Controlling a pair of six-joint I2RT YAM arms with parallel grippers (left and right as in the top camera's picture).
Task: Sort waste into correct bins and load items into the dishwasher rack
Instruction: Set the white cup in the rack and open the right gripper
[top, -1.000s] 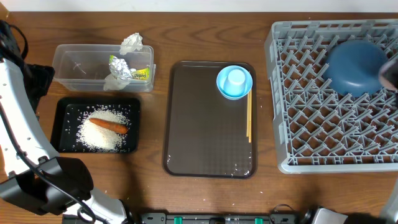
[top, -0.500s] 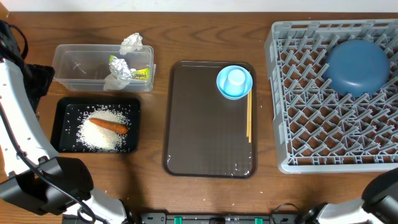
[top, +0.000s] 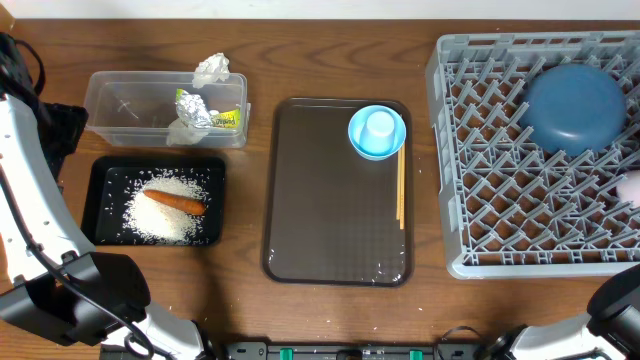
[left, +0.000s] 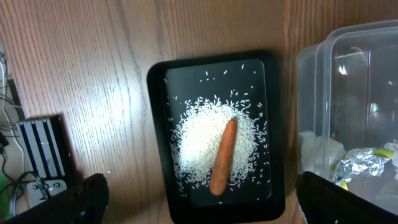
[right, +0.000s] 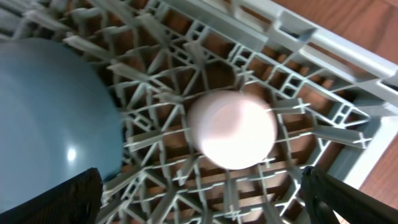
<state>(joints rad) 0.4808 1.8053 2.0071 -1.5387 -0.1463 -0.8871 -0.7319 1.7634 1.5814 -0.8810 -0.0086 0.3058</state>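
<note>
My right gripper (right: 202, 199) is open above the grey dishwasher rack (right: 186, 168). A blurred white cup (right: 232, 130) sits among the pegs, apart from both fingers. This cup (top: 632, 188) is at the right edge of the rack (top: 500, 180), below the large blue bowl (top: 572, 108). My left gripper (left: 211, 202) hangs open over the black tray (left: 155, 124), which holds rice (left: 199, 143) and the carrot (left: 222, 157). The clear tub (left: 348, 93) holds tissues (left: 317, 152) and the foil wrapper (left: 364, 163). A small blue bowl (top: 362, 143) with a white cup (top: 379, 126) inside and chopsticks (top: 401, 190) lie on the brown tray.
The brown serving tray (top: 330, 200) lies mid-table between the bins and the rack. My left arm (top: 30, 200) runs down the left edge. Part of the right arm (top: 620, 300) shows at the bottom right. A dark box with cables (left: 40, 149) sits beside the black tray.
The right gripper has opened and let go of a white cup, which now sits in the rack's right side. The left gripper has not moved.
</note>
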